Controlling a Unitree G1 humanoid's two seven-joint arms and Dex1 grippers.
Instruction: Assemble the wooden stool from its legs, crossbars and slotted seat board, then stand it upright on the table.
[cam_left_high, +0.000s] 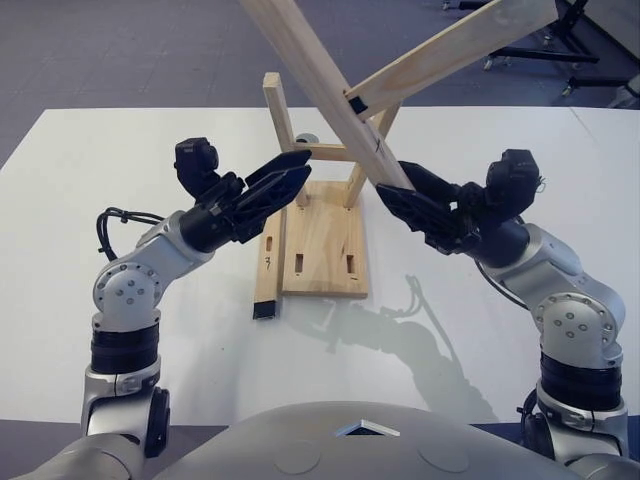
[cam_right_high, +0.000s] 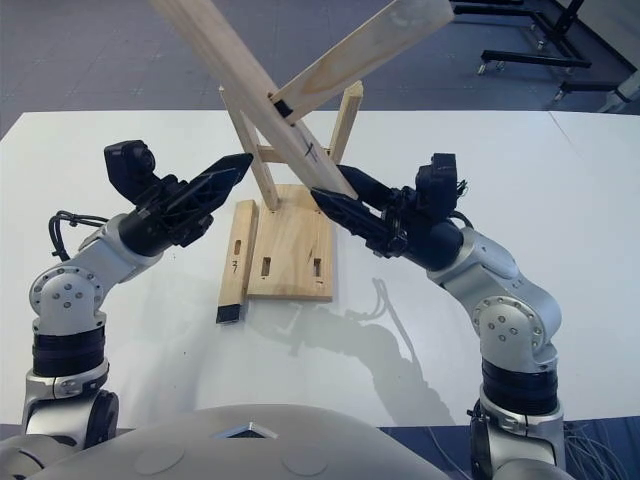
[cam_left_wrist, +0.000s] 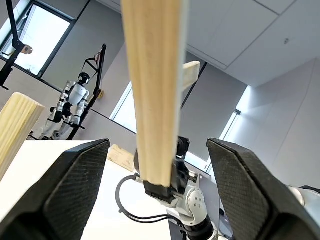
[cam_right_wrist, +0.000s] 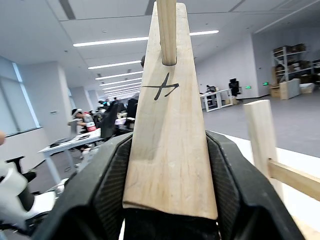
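My right gripper (cam_left_high: 392, 190) is shut on the lower end of a long wooden leg (cam_left_high: 310, 60) that slants up and away to the left. A crossbar is joined to it and crosses toward the upper right. In the right wrist view the held leg (cam_right_wrist: 170, 150) carries a pen mark. My left gripper (cam_left_high: 300, 168) is open just left of that leg, holding nothing. The slotted seat board (cam_left_high: 325, 250) lies flat on the table. A leg pair (cam_left_high: 278, 115) with a crossbar (cam_left_high: 330, 152) stands at its far end. A loose leg (cam_left_high: 268, 270) lies along the board's left side.
The white table (cam_left_high: 120, 180) has open surface to the left, right and front of the board. Black equipment stands (cam_left_high: 590, 45) sit on the floor beyond the table's far right corner.
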